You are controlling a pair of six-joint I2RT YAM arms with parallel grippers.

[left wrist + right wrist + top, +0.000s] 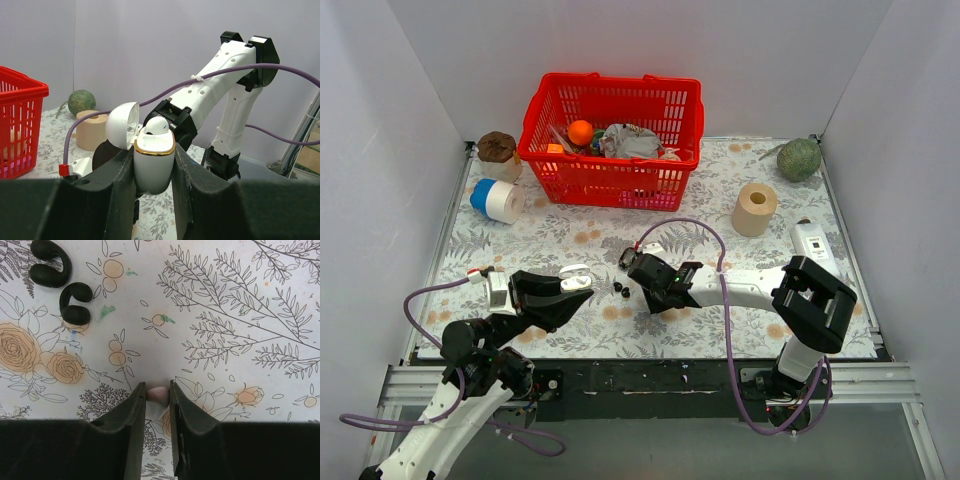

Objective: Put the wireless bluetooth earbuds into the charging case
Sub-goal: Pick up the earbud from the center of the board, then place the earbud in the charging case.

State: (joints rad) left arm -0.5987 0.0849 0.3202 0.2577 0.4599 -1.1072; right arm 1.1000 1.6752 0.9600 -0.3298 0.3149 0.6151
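My left gripper is shut on the white charging case, which has a gold rim and an open lid. One white earbud sits in the case. In the top view the case is held at the front left. My right gripper is shut on the other white earbud, just above the floral cloth. Two black earbuds lie on the cloth just to the left of it. In the top view they lie between the case and my right gripper.
A red basket of items stands at the back. A blue-and-white tape roll and a brown jar are back left. A cardboard roll, a green melon and a white device are on the right.
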